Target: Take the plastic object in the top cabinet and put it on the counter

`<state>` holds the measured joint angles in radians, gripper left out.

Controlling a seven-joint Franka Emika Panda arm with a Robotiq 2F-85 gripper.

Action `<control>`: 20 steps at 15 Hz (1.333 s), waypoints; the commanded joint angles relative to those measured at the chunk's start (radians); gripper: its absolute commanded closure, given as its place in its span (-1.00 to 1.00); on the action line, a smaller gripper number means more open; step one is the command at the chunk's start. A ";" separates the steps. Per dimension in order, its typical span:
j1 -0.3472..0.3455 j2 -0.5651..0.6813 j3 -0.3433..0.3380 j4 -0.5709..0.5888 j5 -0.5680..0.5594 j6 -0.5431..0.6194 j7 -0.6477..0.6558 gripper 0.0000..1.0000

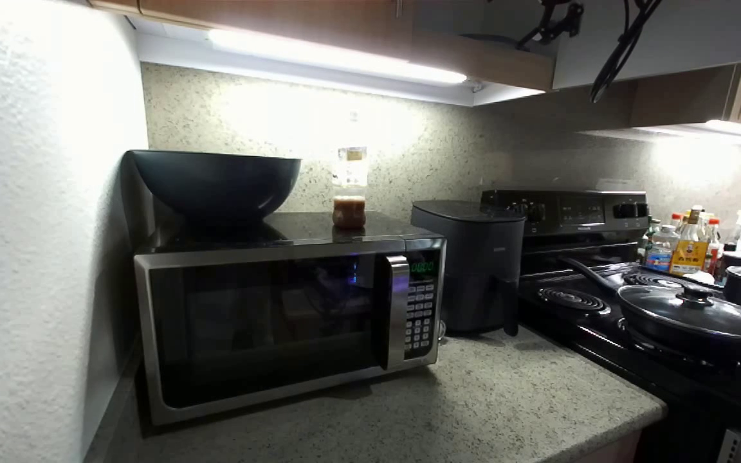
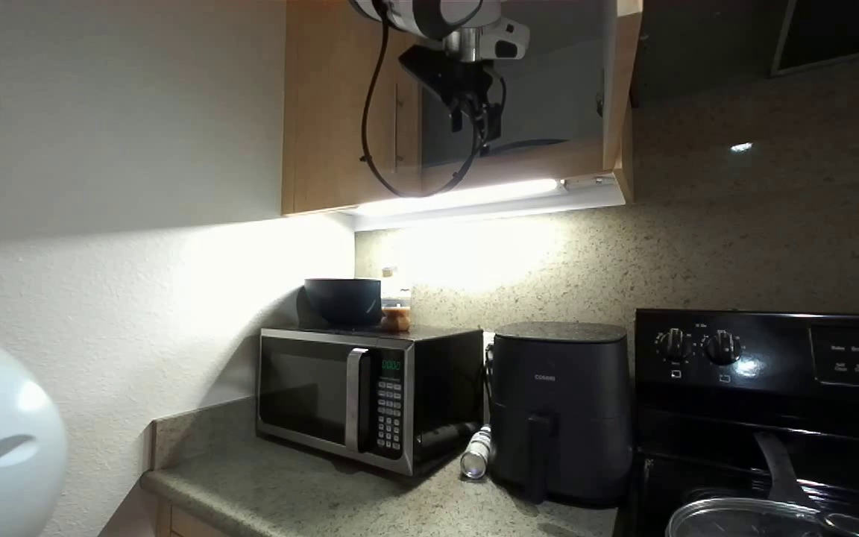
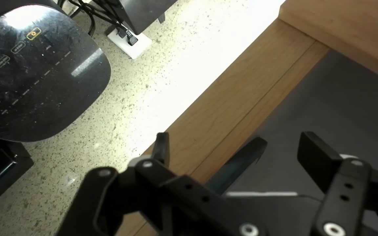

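The plastic object shows as a thin dark curved rim just above the bottom edge of the open top cabinet; the rim also shows in an exterior view. In the wrist view its grey-blue edge lies against the wooden cabinet edge, partly hidden by a finger. My gripper is open, its fingers on either side of that edge in the picture; I cannot tell the depth between them. In an exterior view the gripper hangs at the cabinet opening. The speckled counter is far below.
An open cabinet door stands right of the gripper. Below are a microwave bearing a dark bowl and a jar, an air fryer, and a black stove with a lidded pan. A cable loops beside the gripper.
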<state>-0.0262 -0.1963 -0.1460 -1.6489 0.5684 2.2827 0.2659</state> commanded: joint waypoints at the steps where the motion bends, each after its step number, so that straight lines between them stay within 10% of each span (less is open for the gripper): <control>1: -0.025 0.039 0.011 0.025 -0.023 0.027 0.038 -1.00; 12: -0.041 0.114 0.014 0.103 -0.041 0.173 0.083 -1.00; 13: -0.042 0.118 0.013 0.109 -0.044 0.174 0.090 -0.50; 20: -0.049 0.152 0.009 0.138 -0.027 0.143 0.107 0.25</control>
<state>-0.0599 -0.0706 -0.1459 -1.5424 0.5447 2.4389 0.3366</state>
